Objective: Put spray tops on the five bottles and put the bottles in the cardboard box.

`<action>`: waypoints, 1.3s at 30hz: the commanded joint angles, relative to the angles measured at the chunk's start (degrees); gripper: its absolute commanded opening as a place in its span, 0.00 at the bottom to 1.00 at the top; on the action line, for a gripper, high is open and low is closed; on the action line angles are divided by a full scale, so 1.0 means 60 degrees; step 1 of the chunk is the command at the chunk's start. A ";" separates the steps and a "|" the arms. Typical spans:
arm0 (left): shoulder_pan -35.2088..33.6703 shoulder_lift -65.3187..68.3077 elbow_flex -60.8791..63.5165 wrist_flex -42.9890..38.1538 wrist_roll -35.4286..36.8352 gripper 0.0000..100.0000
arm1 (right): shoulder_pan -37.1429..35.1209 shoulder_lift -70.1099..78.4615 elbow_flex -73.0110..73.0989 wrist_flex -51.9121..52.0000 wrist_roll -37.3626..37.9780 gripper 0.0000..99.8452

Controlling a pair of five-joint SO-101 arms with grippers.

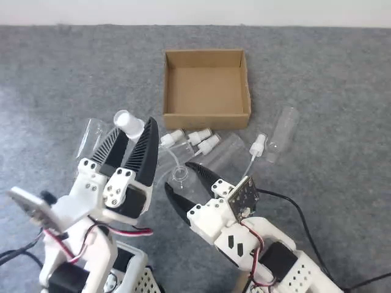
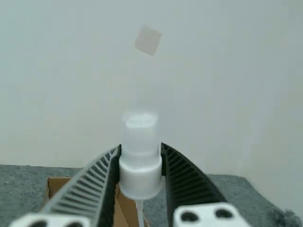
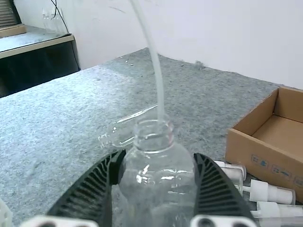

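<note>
The spray top (image 2: 139,156) is up in the air, pinched at its collar by the left gripper (image 2: 139,149). Its thin dip tube (image 3: 156,80) hangs down and the end looks to be just inside the open neck of the bottle (image 3: 156,175). That bottle stands upright, clamped around its shoulders by the right gripper (image 3: 157,155). In the high view the pair sits left of centre: the top at the upper end of the left gripper's fingers, the bottle's neck ring below and to the right of it. So the top is lined up above the neck but not seated, with a clear gap between cap and neck.

Early days, I'd say; this looks like the first pairing. Four loose spray tops (image 1: 200,135) lie on the grey worktop (image 1: 342,73) just below the cardboard box (image 1: 206,120), one of them off to the right. Uncapped bottles lie on their sides, one left of the grippers (image 1: 90,135), one right of the box (image 1: 284,128). The box, upper centre, has nothing in it. Every capping and every boxing is yet to be done.
</note>
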 commanded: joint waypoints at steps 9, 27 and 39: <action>0.0879 -0.0029 0.0608 -0.0322 -0.0645 0.01 | 0.0286 -0.0198 0.0205 -0.0081 0.0322 0.10; 0.1392 0.0029 0.1516 -0.0542 -0.1392 0.02 | 0.0623 -0.0212 0.0190 -0.0007 0.0337 0.10; 0.2022 0.0044 0.1531 0.0425 -0.2198 0.09 | 0.1267 -0.0212 0.0117 -0.0081 0.0337 0.10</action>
